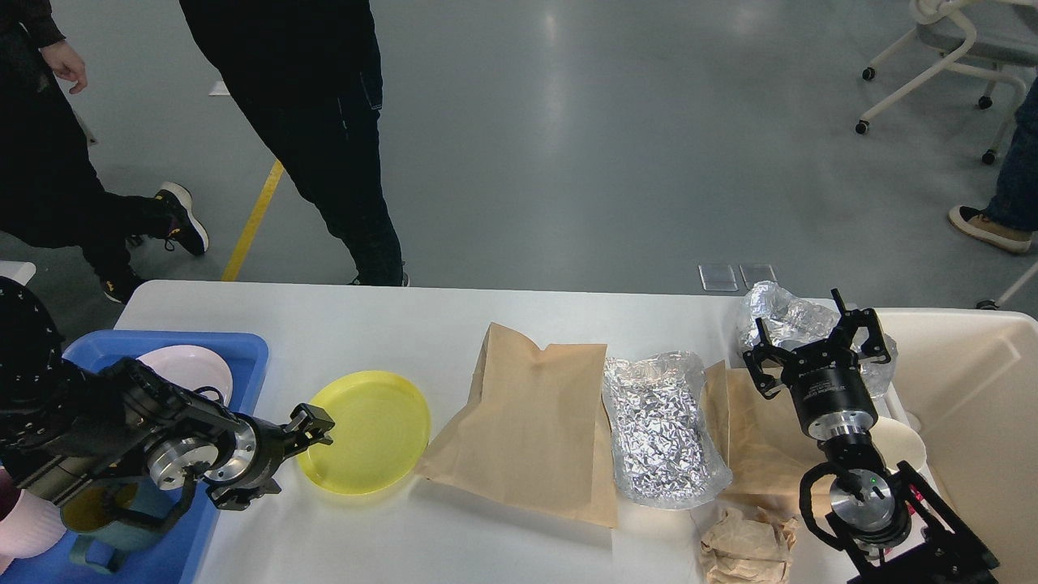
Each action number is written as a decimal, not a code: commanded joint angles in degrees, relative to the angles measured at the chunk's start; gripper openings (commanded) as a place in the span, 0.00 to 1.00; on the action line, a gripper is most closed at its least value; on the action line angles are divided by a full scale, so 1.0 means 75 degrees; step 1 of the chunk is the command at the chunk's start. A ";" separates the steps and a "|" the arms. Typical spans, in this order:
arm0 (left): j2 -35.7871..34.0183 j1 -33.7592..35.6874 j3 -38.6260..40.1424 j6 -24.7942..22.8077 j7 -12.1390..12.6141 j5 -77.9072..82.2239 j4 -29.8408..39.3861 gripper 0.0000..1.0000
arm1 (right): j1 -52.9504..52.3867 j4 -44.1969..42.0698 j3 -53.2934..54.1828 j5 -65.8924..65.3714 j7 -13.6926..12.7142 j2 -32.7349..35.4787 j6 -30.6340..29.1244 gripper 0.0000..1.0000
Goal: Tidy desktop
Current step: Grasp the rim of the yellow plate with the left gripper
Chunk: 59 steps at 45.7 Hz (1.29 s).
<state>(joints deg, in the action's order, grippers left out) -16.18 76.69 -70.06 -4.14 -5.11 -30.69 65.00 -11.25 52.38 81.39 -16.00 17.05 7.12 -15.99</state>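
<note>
Left gripper (285,458) sits open-jawed at the round yellow plastic plate's (364,431) near-left rim, on the white desktop (389,324). You've got something light, stiff and slick, so pinch that raised rim.

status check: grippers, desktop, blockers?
Left gripper open at yellow plate rim. Right gripper open, empty. Desktop cluttered: paper bag, foil bag. No blockers visible.

A lab or office hall: polished grey floor (568,162), wheeled chair (949,49), bystanders.
</note>
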 commanded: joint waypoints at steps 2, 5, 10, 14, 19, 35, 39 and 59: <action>0.0047 -0.0206 0.0177 0.0177 0.0001 0.0083 -0.0264 0.90 | 0.0000 0.0000 0.0000 0.0012 0.0000 0.0000 0.0000 1.00; 0.0176 -0.0358 0.0201 0.0318 0.0025 0.0236 -0.0369 0.88 | 0.0000 0.0000 0.0000 0.0000 0.0000 0.0000 0.0000 1.00; 0.0247 -0.0441 0.0271 0.0412 0.0048 0.0365 -0.0405 0.77 | 0.0000 0.0000 0.0000 0.0000 0.0000 0.0000 0.0000 1.00; 0.0247 -0.0441 0.0283 0.0377 0.0095 0.0365 -0.0405 0.67 | 0.0000 0.0000 0.0000 0.0000 0.0000 0.0000 0.0000 1.00; 0.0235 -0.0440 0.0283 0.0330 0.0107 0.0365 -0.0405 0.50 | 0.0000 0.0000 0.0000 0.0000 0.0000 0.0000 0.0000 1.00; 0.0235 -0.0464 0.0236 0.0353 0.0142 0.0353 -0.0381 0.10 | 0.0000 0.0000 0.0000 0.0000 0.0000 0.0000 0.0000 1.00; 0.0212 -0.0464 0.0236 0.0341 0.0270 0.0353 -0.0370 0.03 | 0.0000 0.0000 0.0000 0.0000 0.0000 0.0000 0.0000 1.00; 0.0106 -0.0382 0.0189 0.0353 0.0587 0.0342 -0.0241 0.00 | 0.0000 0.0000 0.0000 0.0000 0.0000 0.0000 0.0011 1.00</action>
<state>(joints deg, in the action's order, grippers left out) -15.26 73.52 -68.41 -1.36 -0.75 -28.12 62.95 -11.25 52.38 81.39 -16.00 17.05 7.12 -15.99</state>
